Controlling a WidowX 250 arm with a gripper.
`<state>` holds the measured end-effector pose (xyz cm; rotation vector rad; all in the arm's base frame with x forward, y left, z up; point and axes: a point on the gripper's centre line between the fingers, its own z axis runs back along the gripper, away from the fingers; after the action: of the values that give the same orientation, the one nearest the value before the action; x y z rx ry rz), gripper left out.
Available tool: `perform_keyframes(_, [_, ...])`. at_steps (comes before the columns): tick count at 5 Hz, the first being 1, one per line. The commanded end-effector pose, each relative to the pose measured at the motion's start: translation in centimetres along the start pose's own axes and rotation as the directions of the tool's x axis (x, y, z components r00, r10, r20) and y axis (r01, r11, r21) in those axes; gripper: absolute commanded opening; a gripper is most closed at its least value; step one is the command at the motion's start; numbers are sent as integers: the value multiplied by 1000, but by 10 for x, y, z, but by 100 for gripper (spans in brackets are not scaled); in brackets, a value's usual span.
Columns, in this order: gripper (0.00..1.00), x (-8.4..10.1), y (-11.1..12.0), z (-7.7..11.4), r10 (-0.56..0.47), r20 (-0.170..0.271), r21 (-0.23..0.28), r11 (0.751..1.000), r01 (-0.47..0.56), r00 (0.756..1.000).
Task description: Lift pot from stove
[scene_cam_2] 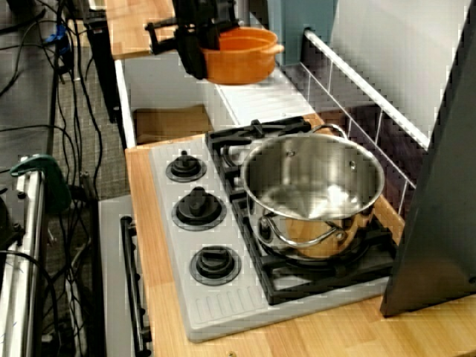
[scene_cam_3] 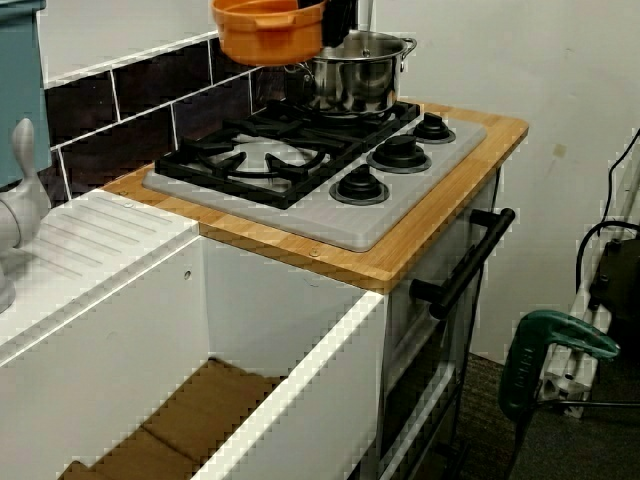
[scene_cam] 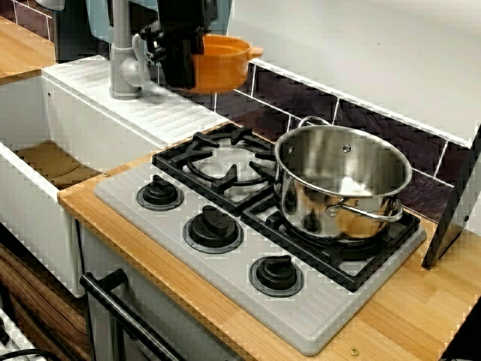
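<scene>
The orange pot (scene_cam: 222, 62) hangs in the air, clear of the stove (scene_cam: 248, 226) and above its empty sink-side burner. The black gripper (scene_cam: 180, 53) is clamped on the pot's rim. On the stove's far burner, well apart from the pot, sits a large steel pot (scene_cam: 342, 180), shiny and empty.

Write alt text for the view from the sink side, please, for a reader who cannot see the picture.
An orange pot hangs in the air above the stove, held at the top edge of the picture; the end effector is mostly hidden behind it. A steel pot stands on the far burner, three black knobs line the stove's front, and a white sink fills the foreground.
</scene>
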<state>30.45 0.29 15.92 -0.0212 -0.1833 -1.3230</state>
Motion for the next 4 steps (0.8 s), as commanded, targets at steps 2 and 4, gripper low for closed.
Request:
perform_keyframes(2, [0,9,4,59,-28,53,118,993,21,998])
perform_keyframes(4, [0,12,4,76,-34,73,132,991,24,997])
